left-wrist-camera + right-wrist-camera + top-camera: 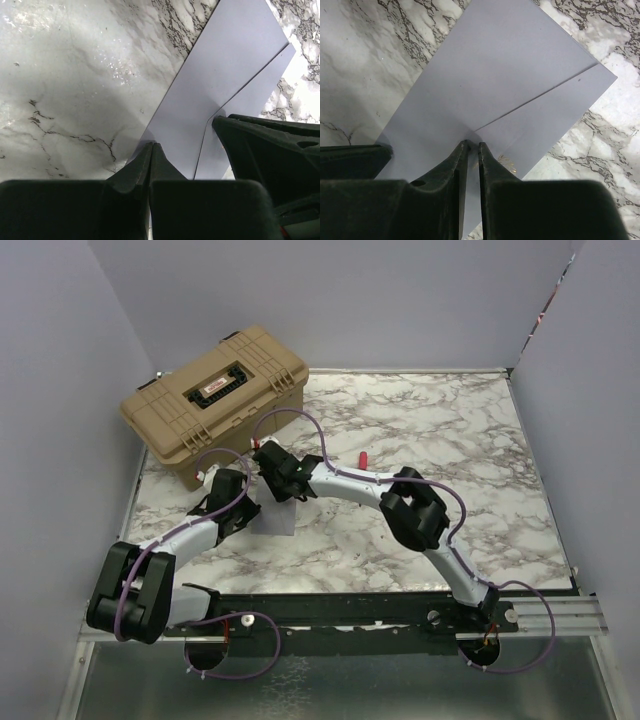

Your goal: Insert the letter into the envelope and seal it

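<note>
Envelope (pixel 495 75), pale grey and plain, is lying flat on the marble table (pixel 450 490) near the tan case (pixel 215 405), with both arms leaning in over it from opposite sides. The left gripper (pixel 152 146) is pressing down at the paper's left edge with its fingers fully together, probably pinning the sheet so it is not sliding. The right gripper (pixel 471 144) is resting its tips at the point of the folded-over flap. Its fingers are standing almost together with a thin slit between them, and I cannot tell whether any paper is being pinched there. That placement is likely serving to press the flap down for sealing. Counting: one envelope, one case, one small red object (pixel 362 458) farther back, and two grippers. No letter is showing in any view, so it may already be sitting inside.
</note>
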{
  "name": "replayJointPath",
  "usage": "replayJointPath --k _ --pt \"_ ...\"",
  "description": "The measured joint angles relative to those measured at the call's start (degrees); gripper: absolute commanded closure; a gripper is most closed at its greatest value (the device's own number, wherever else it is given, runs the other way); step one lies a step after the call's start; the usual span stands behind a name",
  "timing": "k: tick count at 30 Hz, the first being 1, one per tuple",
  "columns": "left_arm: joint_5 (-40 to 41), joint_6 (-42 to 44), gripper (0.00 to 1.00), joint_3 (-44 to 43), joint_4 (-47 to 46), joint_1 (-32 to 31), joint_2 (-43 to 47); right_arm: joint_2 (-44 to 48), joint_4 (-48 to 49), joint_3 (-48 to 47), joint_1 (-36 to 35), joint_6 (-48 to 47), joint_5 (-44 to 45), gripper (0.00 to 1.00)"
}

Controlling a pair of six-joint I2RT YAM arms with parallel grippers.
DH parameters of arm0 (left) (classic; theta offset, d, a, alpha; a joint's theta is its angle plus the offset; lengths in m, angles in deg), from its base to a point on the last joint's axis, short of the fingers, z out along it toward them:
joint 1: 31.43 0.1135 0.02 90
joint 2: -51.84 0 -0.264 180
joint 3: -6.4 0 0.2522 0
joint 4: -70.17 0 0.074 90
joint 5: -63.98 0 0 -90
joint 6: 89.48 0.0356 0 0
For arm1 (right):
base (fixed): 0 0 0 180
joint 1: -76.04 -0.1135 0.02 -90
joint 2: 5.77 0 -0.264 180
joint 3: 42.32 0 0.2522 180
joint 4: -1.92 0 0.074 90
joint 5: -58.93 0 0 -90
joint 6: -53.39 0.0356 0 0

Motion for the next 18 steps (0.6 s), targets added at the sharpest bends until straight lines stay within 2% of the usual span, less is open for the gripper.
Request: replayJointPath --k 10,18 --pt "-0.4 0.0 1.00 0.0 -1.1 0.2 -0.5 0.2 0.9 0.9 0.0 -0.4 -0.1 0.80" --pt "-4.0 0.5 1.00 1.5 -4.4 0.7 -0.2 0.9 2.4 3.1 0.0 -0.7 -0.2 0.88"
